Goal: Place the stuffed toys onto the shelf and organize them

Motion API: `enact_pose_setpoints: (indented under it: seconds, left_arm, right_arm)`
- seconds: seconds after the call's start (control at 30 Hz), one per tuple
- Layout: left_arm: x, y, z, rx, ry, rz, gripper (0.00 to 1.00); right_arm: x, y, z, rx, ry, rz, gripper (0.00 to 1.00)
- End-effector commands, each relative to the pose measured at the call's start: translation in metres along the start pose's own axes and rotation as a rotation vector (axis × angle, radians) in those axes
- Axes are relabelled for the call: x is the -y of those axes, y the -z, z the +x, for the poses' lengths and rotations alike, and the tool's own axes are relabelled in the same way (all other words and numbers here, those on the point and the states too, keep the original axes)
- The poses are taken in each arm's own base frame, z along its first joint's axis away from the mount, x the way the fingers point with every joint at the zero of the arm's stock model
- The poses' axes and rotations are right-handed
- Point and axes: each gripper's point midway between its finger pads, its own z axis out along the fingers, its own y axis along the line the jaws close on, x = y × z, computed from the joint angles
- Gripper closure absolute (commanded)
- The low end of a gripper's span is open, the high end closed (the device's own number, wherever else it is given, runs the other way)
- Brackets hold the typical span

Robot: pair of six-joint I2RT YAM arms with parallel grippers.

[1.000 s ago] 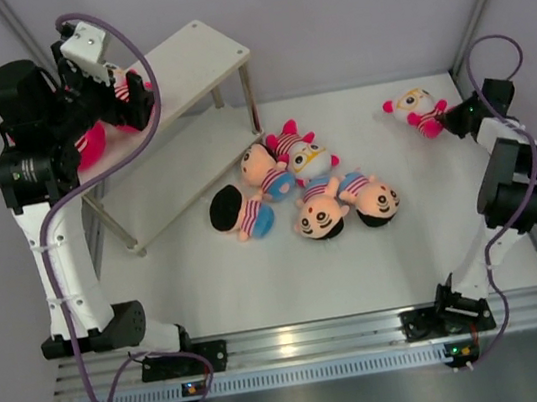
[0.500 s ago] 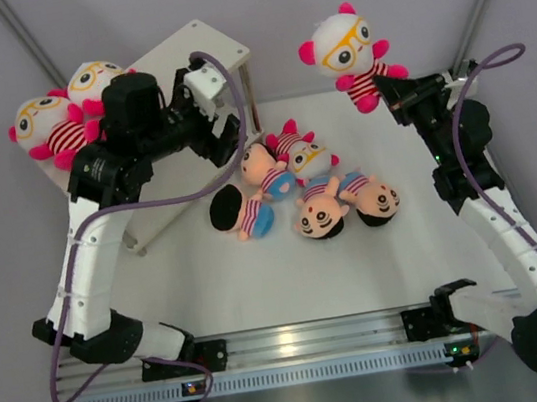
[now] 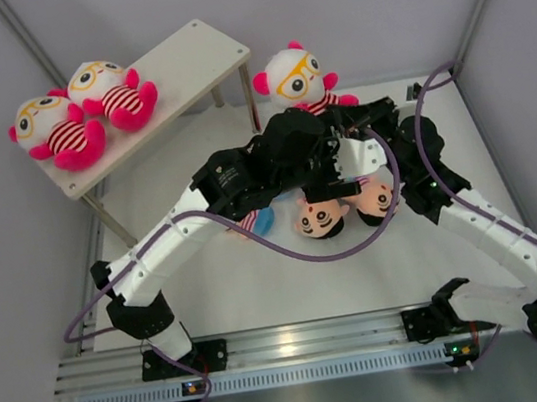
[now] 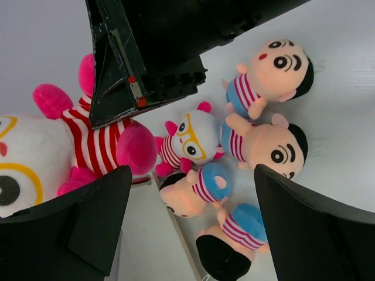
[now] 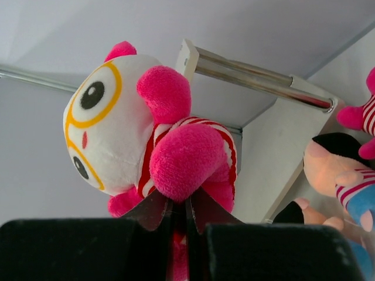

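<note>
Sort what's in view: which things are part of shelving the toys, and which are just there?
Job: shelf; two glasses plushies on top; third glasses plushie in right gripper; fourth glasses plushie and four black-haired dolls heaped on table.
Just there: purple cables; aluminium rail.

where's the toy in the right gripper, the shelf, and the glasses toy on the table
held toy (image 5: 111,123), right wrist view, face
shelf (image 3: 192,61), top view, bare top board
table toy (image 4: 194,136), left wrist view, face

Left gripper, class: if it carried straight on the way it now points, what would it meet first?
Most likely the right gripper, close ahead of the left gripper, with a white toy right beside it. Depth is unclear, so either could come first.
</note>
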Motion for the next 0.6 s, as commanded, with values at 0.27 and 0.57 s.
enact_pose_setpoints:
  seconds: [0.27, 0.57]
  left_arm:
    - [-0.063, 0.006, 0.001, -0.044, -0.016, -0.305, 0.12]
    - [-0.05, -0.018, 0.006, -0.056, -0.005, -0.254, 0.35]
  right_arm:
    - [-0.046, 0.019, 0.008, -0.005, -0.06, -0.131, 1.0]
    - [-0.056, 0.034, 0.004, -0.007, -0.069, -0.171, 1.0]
